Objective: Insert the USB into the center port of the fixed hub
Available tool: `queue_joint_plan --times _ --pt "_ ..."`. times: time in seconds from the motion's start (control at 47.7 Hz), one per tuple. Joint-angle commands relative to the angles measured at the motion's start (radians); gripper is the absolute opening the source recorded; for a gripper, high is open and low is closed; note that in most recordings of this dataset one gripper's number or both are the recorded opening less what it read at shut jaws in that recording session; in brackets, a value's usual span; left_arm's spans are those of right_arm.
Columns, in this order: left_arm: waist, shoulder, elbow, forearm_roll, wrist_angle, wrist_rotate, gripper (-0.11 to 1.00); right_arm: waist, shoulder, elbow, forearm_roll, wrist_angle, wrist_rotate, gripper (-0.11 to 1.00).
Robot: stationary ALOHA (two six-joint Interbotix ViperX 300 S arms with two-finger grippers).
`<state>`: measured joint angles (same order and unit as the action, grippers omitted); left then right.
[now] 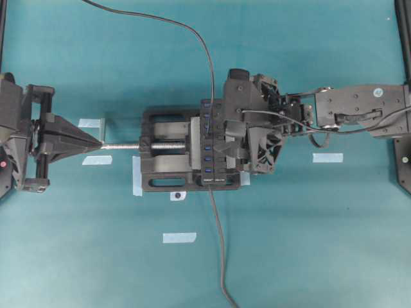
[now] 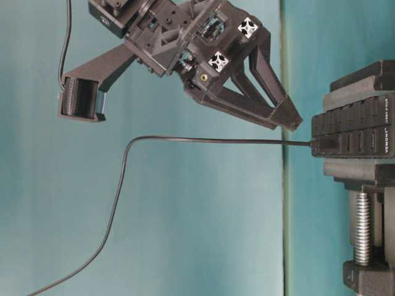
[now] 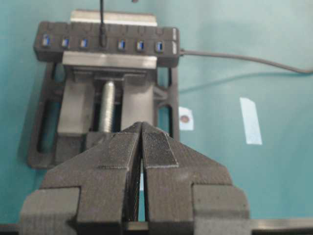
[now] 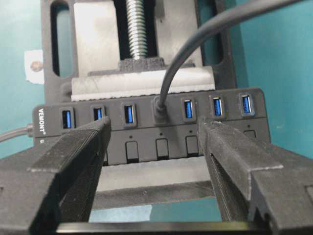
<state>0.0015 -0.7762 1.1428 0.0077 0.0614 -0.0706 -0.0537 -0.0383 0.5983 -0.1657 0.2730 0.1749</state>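
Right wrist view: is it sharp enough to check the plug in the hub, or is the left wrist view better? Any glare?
Right wrist view: the fixed hub and the USB in the center port are crisp, only the open right hand looms soft in the foreground. Left wrist view: hub small and slightly blurred behind the shut left hand. No glare on the hub in either view.
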Motion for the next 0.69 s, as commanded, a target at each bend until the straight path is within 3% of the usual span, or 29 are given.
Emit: queue_joint_plan --times 0.0,0.671 --pt "0.002 0.002 -0.017 0.000 -0.009 -0.002 0.00 0.003 -0.018 -0.008 0.002 -0.006 0.012 0.79" --pt "0.000 0.002 -0.017 0.002 -0.009 -0.002 0.00 0.003 -0.009 -0.006 0.002 -0.005 0.011 0.79"
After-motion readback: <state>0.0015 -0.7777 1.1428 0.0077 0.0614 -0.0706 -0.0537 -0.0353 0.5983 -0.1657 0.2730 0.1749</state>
